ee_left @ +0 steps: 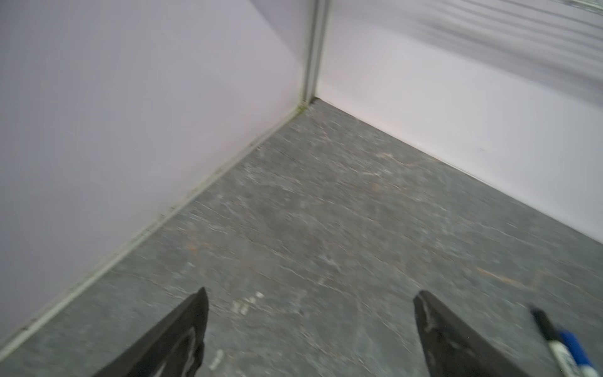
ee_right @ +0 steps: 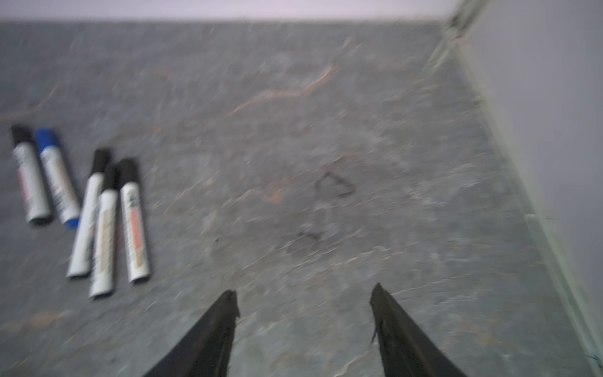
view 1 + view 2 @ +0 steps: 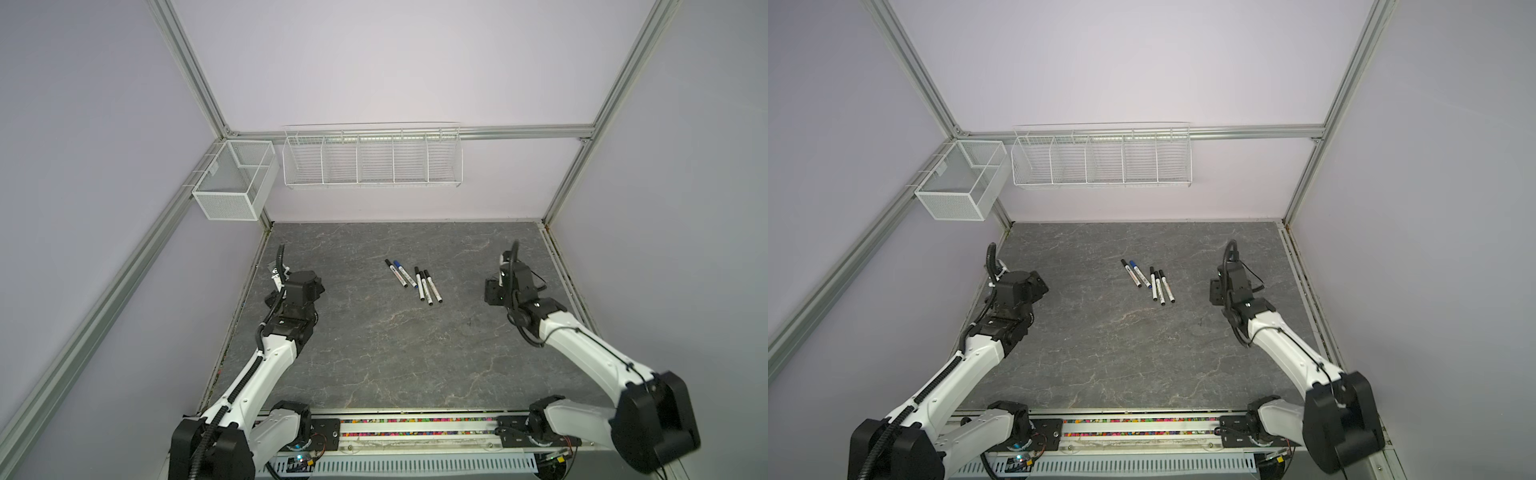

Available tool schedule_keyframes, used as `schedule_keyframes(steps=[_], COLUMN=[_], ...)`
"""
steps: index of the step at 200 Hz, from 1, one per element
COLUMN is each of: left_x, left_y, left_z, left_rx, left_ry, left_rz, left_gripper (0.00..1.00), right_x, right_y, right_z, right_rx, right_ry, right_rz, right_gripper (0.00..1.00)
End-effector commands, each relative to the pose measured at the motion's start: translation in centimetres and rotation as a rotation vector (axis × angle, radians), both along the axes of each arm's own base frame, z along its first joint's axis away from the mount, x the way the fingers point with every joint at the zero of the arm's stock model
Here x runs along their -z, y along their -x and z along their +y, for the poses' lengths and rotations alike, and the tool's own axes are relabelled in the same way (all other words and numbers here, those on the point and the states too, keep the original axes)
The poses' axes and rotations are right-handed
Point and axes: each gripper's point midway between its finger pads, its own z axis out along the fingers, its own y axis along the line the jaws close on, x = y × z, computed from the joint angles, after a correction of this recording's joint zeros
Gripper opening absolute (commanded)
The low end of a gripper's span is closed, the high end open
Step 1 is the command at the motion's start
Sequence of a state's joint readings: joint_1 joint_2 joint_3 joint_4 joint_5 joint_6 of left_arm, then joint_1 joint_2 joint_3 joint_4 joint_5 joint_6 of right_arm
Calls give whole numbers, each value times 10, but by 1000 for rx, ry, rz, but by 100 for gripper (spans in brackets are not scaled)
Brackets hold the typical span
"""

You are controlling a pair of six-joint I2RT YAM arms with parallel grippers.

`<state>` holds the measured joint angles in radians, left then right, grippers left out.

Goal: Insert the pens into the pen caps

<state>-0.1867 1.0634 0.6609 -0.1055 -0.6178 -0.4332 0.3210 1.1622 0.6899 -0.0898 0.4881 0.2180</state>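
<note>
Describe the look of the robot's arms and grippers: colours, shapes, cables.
Both arms are white shells with black joints. The left arm carries a ribbed black hose, the right arm a thin black cable. The left gripper and right gripper each end in two black, pointed fingers.

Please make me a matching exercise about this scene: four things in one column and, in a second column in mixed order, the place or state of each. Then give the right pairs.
Things
1. blue-capped pen
2. wire rack
3. mesh basket
4. left gripper

Places or states
A. open, holding nothing
B. hangs at the back, in the middle, split into five compartments
C. lies on the table beside a black-capped pen
D. hangs at the far left corner

Pairs: 1-C, 2-B, 3-D, 4-A
</note>
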Motion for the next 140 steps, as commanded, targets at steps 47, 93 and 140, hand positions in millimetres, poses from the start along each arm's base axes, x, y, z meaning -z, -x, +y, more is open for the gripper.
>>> schedule_keyframes(steps=[47, 93, 140], left_x=[49, 53, 79], left_y=[-4, -37, -56], left_z=[47, 24, -5], left_rx=[-182, -17, 215], left_ry=[-230, -223, -222], left_rz=[60, -52, -109], left_gripper=[99, 99, 99], right_x=[36, 51, 66], right_y=[-26, -40, -41], right_z=[-72, -65, -58], right_rx=[253, 52, -47], right_ry=[240, 121, 38], right_rz=[-173, -242, -235], right_gripper=[85, 89, 88])
